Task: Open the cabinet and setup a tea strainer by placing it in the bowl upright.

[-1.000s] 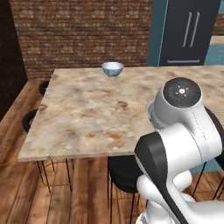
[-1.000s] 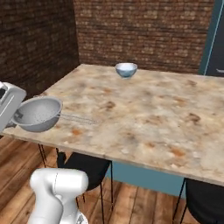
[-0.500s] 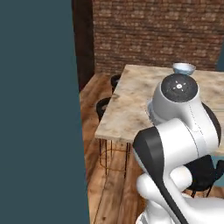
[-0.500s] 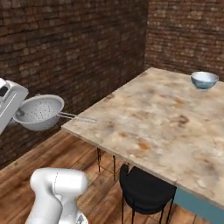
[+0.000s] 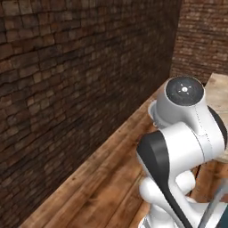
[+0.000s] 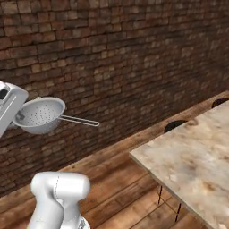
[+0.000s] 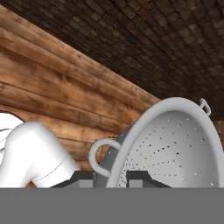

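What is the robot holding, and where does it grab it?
The hand holds the tea strainer at its rim, beside the small loop.

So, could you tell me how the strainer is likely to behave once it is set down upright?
The strainer has a rounded bottom, so it would probably rock or tip. Its long thin handle sticks out to one side and may pull it over. The perforated shell looks thin and stiff, likely light.
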{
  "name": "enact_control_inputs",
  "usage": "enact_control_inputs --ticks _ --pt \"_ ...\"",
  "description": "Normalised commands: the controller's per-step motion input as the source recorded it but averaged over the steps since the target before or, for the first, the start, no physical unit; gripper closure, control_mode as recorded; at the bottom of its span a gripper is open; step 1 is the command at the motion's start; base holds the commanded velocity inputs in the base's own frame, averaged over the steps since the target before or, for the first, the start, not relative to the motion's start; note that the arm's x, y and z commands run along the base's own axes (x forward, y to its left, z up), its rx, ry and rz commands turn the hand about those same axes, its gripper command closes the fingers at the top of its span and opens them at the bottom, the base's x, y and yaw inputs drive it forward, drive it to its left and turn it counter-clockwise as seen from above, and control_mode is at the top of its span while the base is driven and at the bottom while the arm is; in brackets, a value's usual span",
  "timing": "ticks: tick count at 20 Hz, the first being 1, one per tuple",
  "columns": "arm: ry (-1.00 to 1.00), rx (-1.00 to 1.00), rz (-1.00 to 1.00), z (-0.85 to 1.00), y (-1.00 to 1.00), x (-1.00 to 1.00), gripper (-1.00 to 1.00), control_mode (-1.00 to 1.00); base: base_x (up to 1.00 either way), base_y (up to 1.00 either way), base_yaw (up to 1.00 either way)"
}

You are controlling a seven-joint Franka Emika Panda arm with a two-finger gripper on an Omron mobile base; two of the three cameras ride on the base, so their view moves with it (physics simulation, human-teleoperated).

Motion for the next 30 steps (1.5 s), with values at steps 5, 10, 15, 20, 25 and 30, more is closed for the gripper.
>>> enact_control_inputs --ticks 5,10,15,20,25,30 --pt "0.00 0.00 0.00 0.00 0.00 0.00 1.00 1.00 0.57 0.11 0.40" --pt "0.00 0.00 0.00 0.00 0.00 0.00 1.00 1.00 0.62 0.00 0.39" --pt "0.00 0.00 0.00 0.00 0.00 0.00 1.00 1.00 0.56 -0.15 0.31" --pt "0.00 0.00 0.00 0.00 0.00 0.00 1.00 1.00 0.75 -0.36 0.15" --pt "0.00 0.00 0.00 0.00 0.00 0.00 1.00 1.00 0.89 -0.38 0.16" --pt "0.00 0.00 0.00 0.00 0.00 0.00 1.00 1.00 0.72 0.17 -0.05"
